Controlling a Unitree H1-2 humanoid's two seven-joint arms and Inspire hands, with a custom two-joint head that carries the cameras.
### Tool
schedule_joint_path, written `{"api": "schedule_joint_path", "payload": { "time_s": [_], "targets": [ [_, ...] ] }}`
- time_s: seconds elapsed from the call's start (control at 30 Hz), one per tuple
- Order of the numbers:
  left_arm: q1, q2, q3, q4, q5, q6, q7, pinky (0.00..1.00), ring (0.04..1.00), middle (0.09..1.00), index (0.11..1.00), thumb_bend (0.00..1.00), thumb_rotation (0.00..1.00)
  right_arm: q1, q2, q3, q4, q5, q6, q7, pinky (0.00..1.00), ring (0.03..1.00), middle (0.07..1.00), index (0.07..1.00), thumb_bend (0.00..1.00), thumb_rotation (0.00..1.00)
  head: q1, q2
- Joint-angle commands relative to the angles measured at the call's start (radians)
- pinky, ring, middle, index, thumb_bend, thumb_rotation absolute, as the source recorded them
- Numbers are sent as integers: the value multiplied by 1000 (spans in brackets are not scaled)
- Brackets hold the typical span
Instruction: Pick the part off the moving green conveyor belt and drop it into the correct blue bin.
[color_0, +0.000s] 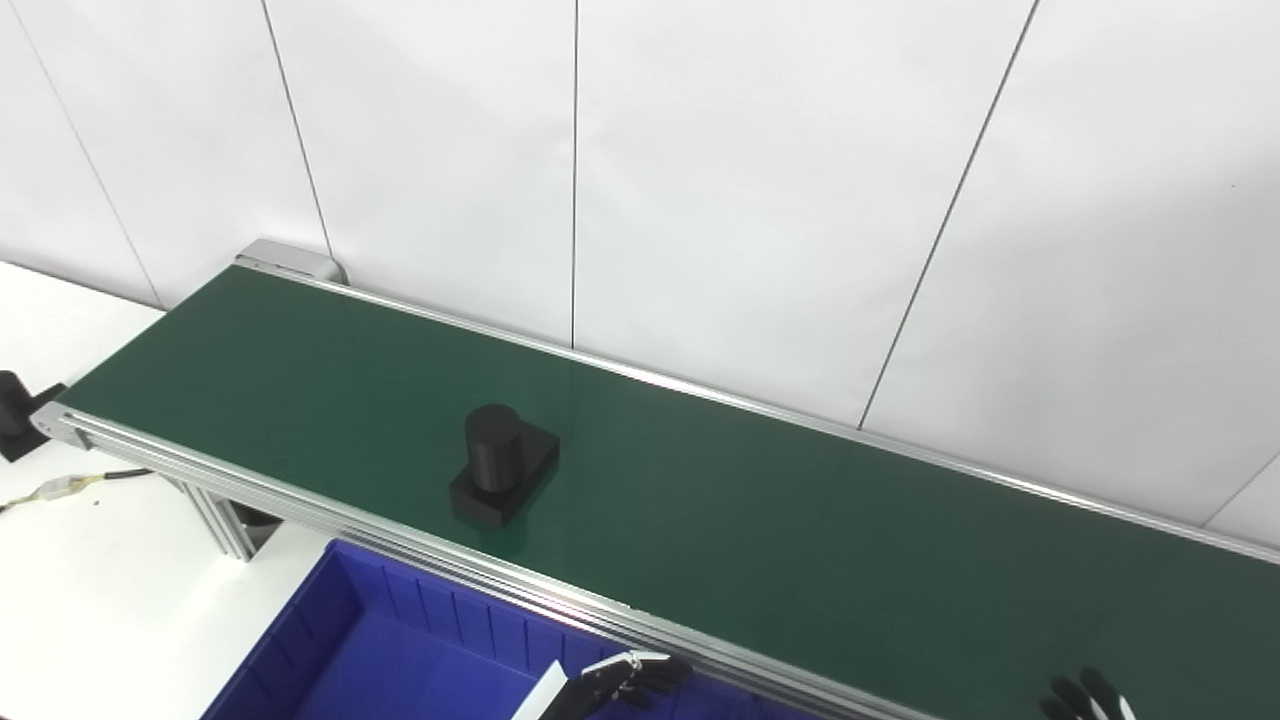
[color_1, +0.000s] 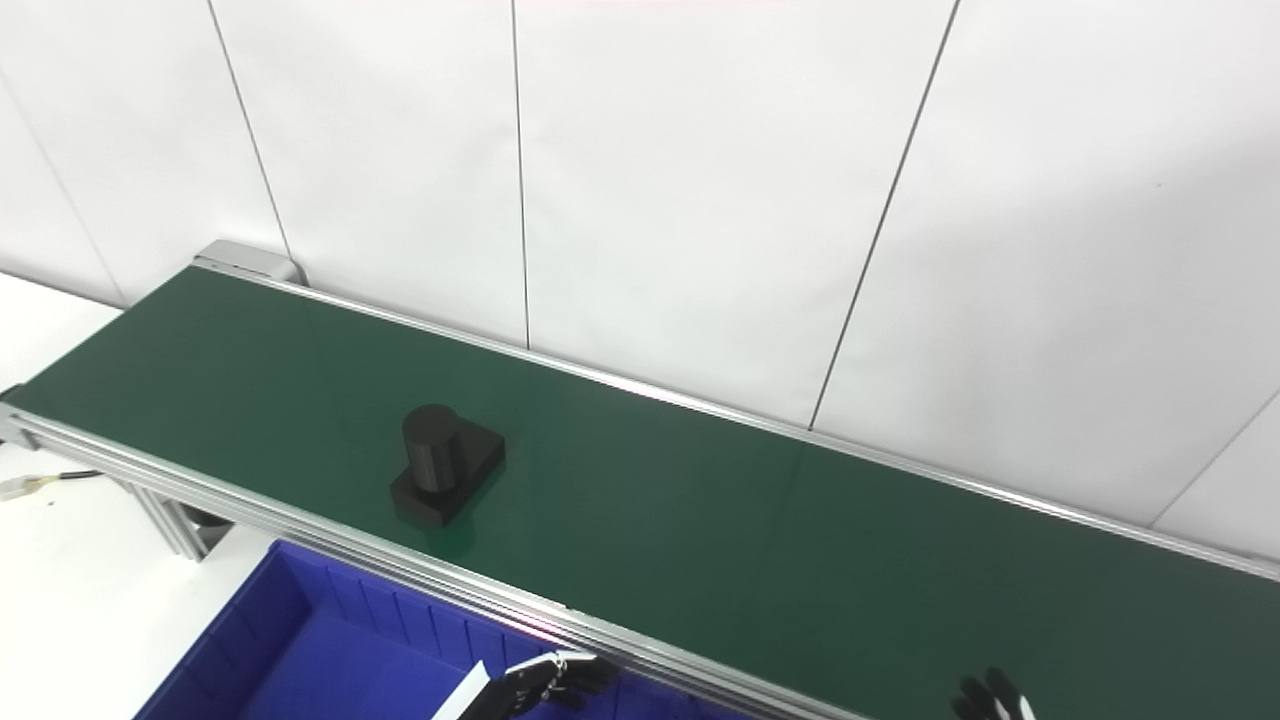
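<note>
While seemingly empty, left robot hand (color_0: 622, 680) above blue bin (color_0: 330, 640).

Two parts (color_0: 502, 462), one belt (color_0: 800, 530), one blue bin (color_0: 380, 650), two hands.

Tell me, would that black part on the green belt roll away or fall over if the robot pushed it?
Probably not. The black part sits on a flat rectangular base, so it likely slides rather than rolls. Its upright round post may tip it if pushed high up.
</note>
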Motion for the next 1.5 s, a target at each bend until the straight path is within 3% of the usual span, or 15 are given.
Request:
{"api": "schedule_joint_path", "payload": {
  "time_s": [0.0, 0.13, 0.33, 0.43, 0.57, 0.83, 1.07, 1.13, 1.37, 1.47],
  "targets": [
    [-17, -1, -2, -33, 19, -38, 21, 715, 768, 783, 772, 949, 274, -22, 8, -15, -48, -14, -47, -1, 773, 812, 841, 904, 984, 676, 1, 0],
    [-15, 0, -2, -41, 7, -38, 16, 727, 776, 789, 779, 931, 248, -59, 29, -36, -87, -4, -3, 44, 807, 848, 868, 919, 981, 643, -30, 13],
    [-11, 3, -2, -50, 3, -38, 17, 741, 785, 795, 786, 920, 246, -118, 36, -63, -100, -16, 29, 101, 802, 843, 876, 931, 896, 602, -41, 20],
    [-9, 6, -1, -59, 1, -38, 7, 745, 787, 798, 791, 905, 247, -162, 35, -73, -122, -72, 111, 139, 786, 840, 877, 927, 855, 633, -62, 26],
    [-10, 8, 0, -66, 2, -38, 3, 744, 785, 797, 793, 896, 249, -202, 36, -77, -124, -77, 176, 178, 794, 846, 877, 920, 838, 605, -85, 38],
    [-7, -1, 32, -75, -45, -38, -65, 773, 802, 806, 801, 884, 242, -277, 41, -69, -109, -100, 290, 242, 827, 868, 896, 926, 810, 560, -118, 48],
    [-3, 5, 44, -87, -32, -38, -80, 761, 798, 804, 805, 881, 256, -333, 55, -51, -91, -118, 392, 284, 839, 889, 904, 931, 841, 530, -143, 66],
    [2, 14, 45, -95, -28, -38, -90, 763, 800, 803, 792, 878, 202, -353, 62, -40, -78, -142, 418, 290, 840, 880, 895, 927, 842, 526, -147, 68],
    [12, 16, 71, -105, -34, -38, -103, 731, 784, 799, 799, 883, 262, -407, 86, -14, -24, -168, 449, 292, 840, 882, 900, 930, 850, 532, -165, 81],
    [23, 21, 94, -119, -56, -38, -153, 709, 773, 798, 801, 906, 290, -452, 97, -1, 21, -191, 463, 289, 840, 878, 896, 930, 858, 545, -173, 88]
  ]
}}
